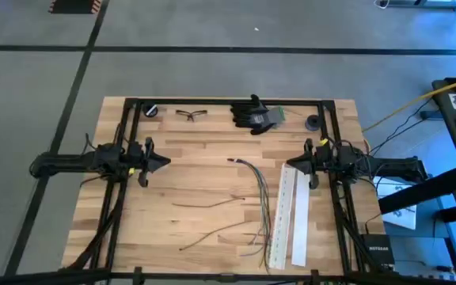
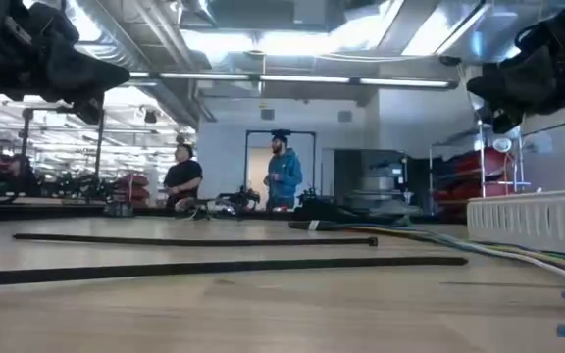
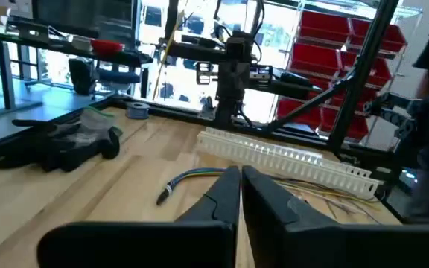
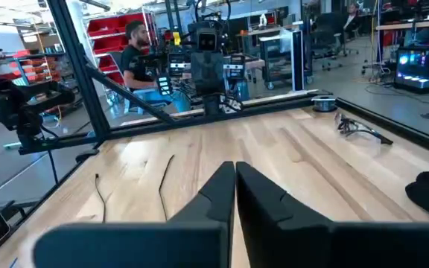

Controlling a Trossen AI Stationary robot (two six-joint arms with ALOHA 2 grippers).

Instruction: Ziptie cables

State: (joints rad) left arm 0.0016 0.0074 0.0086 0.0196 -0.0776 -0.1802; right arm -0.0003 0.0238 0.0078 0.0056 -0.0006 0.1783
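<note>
Wooden table (image 1: pixel 212 182) fills the lower middle of the high view. Your left gripper (image 1: pixel 162 161) hangs over the table's left side, fingers pressed together, holding nothing. Right gripper (image 1: pixel 291 165) mirrors it on the right, fingers also together, empty. Cables (image 1: pixel 261 198) lie between the arms: a bundle runs from table centre toward the near edge, just left of two white strips, one perforated and one plain; two loose zip ties lie further left, apart from the bundle. At the far edge you see black gloves (image 1: pixel 256 115), safety glasses (image 1: pixel 190 114) and a small dark round item (image 1: pixel 150 110).

Low view: cables (image 2: pixel 498 250) cross the tabletop, a strip (image 2: pixel 533 221) at right; two people (image 2: pixel 284 175) stand in the room behind. Both arms sit up at the top corners.

Left wrist view: fingers (image 3: pixel 274 205) meet w/ no gap, nothing between. Beyond them are the cable ends (image 3: pixel 192 179), a strip (image 3: pixel 289 158) and the gloves (image 3: pixel 65 141).

Right wrist view: fingers (image 4: pixel 263 197) shut together, empty. Zip ties (image 4: pixel 166 175) lie on the wood ahead, glasses (image 4: pixel 360 130) off to the side, a person (image 4: pixel 134 56) past the table.
</note>
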